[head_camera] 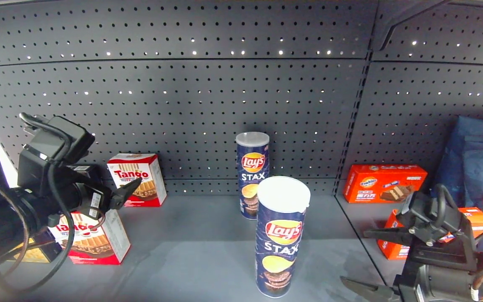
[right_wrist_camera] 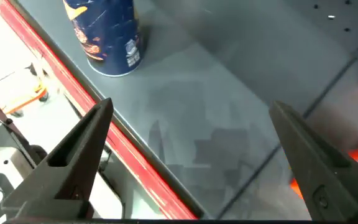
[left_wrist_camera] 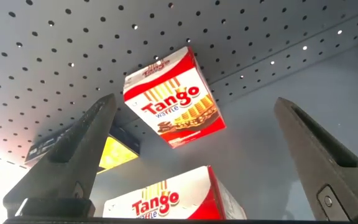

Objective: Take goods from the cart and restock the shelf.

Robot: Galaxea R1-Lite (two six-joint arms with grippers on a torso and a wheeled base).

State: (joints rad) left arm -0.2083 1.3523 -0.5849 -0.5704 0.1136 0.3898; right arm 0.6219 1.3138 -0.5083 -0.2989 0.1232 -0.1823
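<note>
Two red-and-white wafer boxes stand at the left of the grey shelf (head_camera: 199, 251), one at the back (head_camera: 137, 179) and one nearer the front (head_camera: 94, 241). My left gripper (head_camera: 129, 189) hovers open above the front box, and its wrist view looks past the fingers at the back box (left_wrist_camera: 174, 99) and the front box (left_wrist_camera: 166, 200). Two blue chip cans stand mid-shelf, one in front (head_camera: 281, 239) and one behind (head_camera: 252, 176). My right gripper (head_camera: 354, 257) is open and empty at the shelf's front right, with a can (right_wrist_camera: 104, 31) off to one side.
An orange box (head_camera: 384, 182) lies at the back right, and a second one (head_camera: 396, 247) sits partly behind my right arm. Blue bags (head_camera: 476, 155) fill the far right. A yellow pack (head_camera: 32, 253) lies at the far left. The shelf's front edge has a red strip (right_wrist_camera: 73, 81).
</note>
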